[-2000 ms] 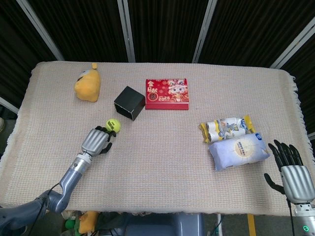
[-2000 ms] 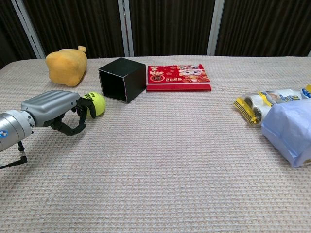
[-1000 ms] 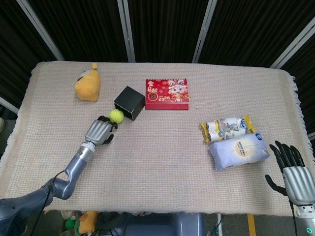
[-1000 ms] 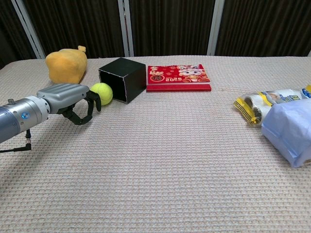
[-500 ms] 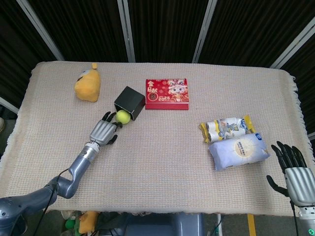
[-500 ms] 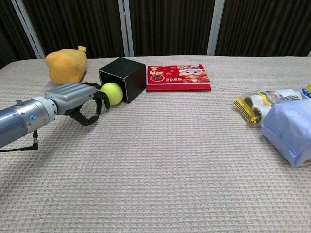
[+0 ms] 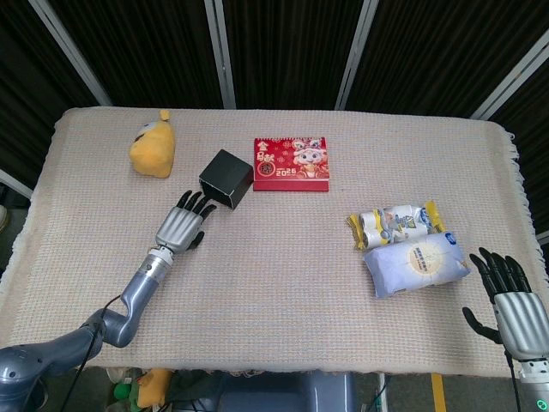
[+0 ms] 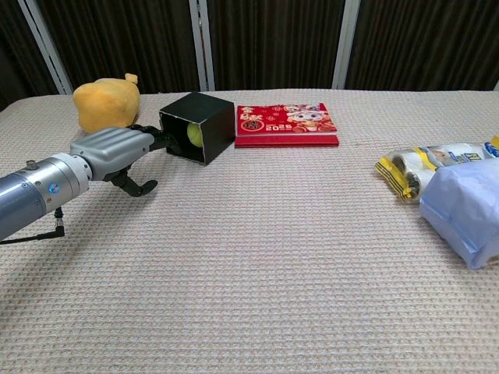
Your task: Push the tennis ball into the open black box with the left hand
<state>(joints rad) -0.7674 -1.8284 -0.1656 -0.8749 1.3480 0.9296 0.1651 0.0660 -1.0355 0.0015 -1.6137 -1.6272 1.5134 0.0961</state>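
The black box (image 7: pixel 226 177) (image 8: pixel 209 115) lies on its side on the cloth, its open face turned toward my left hand. In the chest view the yellow-green tennis ball (image 8: pixel 193 135) sits inside that opening; the head view does not show it. My left hand (image 7: pixel 181 227) (image 8: pixel 117 152) is flat and open, fingers stretched out with their tips right at the box's mouth, holding nothing. My right hand (image 7: pixel 510 300) hovers open at the front right edge, palm down, far from the box.
A yellow plush toy (image 7: pixel 153 150) (image 8: pixel 105 105) lies left of the box. A red calendar box (image 7: pixel 291 164) (image 8: pixel 287 124) sits just to its right. A pack of tissues and a pack of rolls lie at the right. The cloth-covered table (image 7: pixel 283 283) spans both views.
The tennis ball has rolled from the box's mouth to inside it. My left hand moved forward behind it and its fingers straightened out. The right hand barely moved.
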